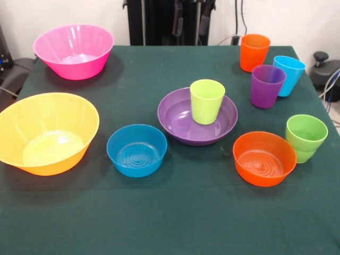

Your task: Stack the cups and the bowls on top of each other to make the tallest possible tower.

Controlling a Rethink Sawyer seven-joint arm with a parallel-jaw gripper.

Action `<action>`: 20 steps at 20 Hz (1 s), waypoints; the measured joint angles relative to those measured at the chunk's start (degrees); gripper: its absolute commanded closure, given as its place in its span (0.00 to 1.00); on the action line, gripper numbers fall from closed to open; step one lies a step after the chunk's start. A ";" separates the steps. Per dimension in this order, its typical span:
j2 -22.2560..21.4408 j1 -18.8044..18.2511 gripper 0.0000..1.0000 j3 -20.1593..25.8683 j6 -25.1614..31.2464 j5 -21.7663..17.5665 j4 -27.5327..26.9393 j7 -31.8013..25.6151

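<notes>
So far the tower [202,114] is only two pieces: the lime cup [207,101] is standing upright in the purple bowl [183,125], sitting about dead centre of the table [170,223]. The blue bowl [137,150] is waiting loose at roughly 8 o'clock from it, the orange bowl [264,158] at 4 o'clock, and the other cups are hanging out around 1 to 3 o'clock. I'm guessing the next move is getting the blue bowl onto the cup, which needs careful centring. The pincer isn't showing, so can't tell its state. No writing or labels showing anywhere.
</notes>
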 measured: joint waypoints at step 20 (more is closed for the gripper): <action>0.07 -1.55 0.00 1.21 4.76 4.56 0.00 0.00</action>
